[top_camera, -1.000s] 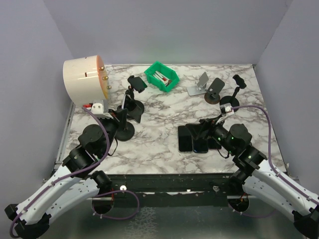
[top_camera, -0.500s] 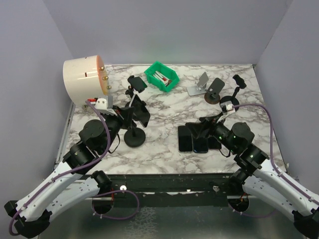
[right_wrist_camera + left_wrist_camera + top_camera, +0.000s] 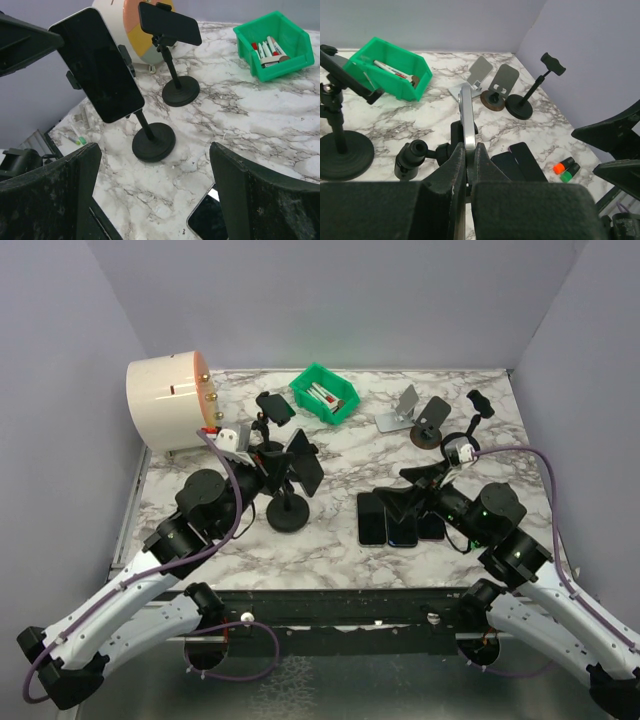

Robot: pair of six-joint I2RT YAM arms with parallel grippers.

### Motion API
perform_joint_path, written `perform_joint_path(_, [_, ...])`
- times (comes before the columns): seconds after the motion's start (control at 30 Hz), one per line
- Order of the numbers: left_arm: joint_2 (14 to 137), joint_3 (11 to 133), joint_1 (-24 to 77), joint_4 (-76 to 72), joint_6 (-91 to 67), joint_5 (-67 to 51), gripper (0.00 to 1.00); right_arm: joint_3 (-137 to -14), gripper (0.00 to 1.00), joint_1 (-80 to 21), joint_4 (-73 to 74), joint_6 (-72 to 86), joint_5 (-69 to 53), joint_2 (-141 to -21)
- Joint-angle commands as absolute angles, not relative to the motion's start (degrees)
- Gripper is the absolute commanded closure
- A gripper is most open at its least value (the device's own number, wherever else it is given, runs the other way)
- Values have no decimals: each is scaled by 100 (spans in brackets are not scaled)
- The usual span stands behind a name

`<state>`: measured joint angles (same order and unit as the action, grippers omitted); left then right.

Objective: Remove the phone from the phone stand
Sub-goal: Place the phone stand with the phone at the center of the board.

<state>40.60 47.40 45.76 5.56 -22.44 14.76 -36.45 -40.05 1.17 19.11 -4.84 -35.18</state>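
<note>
A dark phone (image 3: 306, 466) is clamped in a black phone stand with a round base (image 3: 288, 515) at mid-table. My left gripper (image 3: 277, 468) is shut on the phone's left edge. In the left wrist view my left gripper (image 3: 468, 159) pinches the silver phone edge (image 3: 465, 112) between closed jaws, and the stand's clamp knob (image 3: 410, 157) shows beside it. My right gripper (image 3: 412, 492) is open and empty, hovering right of the stand. The right wrist view shows the phone (image 3: 102, 65), the stand base (image 3: 153, 142) and my wide-open right gripper (image 3: 155, 200).
Several phones (image 3: 388, 522) lie flat under my right gripper. A second stand with a phone (image 3: 274, 406) stands behind, by a white drum (image 3: 168, 400). A green bin (image 3: 324, 393), a silver stand (image 3: 400, 410) and black stands (image 3: 433, 420) are at the back.
My left gripper has carried the phone, still in its stand, to the right; the stand base has shifted right with it. My right gripper has risen slightly and stays open.
</note>
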Motion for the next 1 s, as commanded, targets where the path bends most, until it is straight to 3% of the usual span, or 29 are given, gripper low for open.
perform_joint_path(0.0, [4159,5088,4573,-919,-2315,982,100,-3754,5,-4009,362,1713,-799,-3498])
perform_joint_path(0.87, [4081,4283,4572,-1054,-2474,999,100,-3687,6,-4009,150,1650,-1451,-3721])
perform_joint_path(0.97, [4041,4272,4575,-999,-2470,976,87,-3688,6,-4008,149,1644,-1441,-3713])
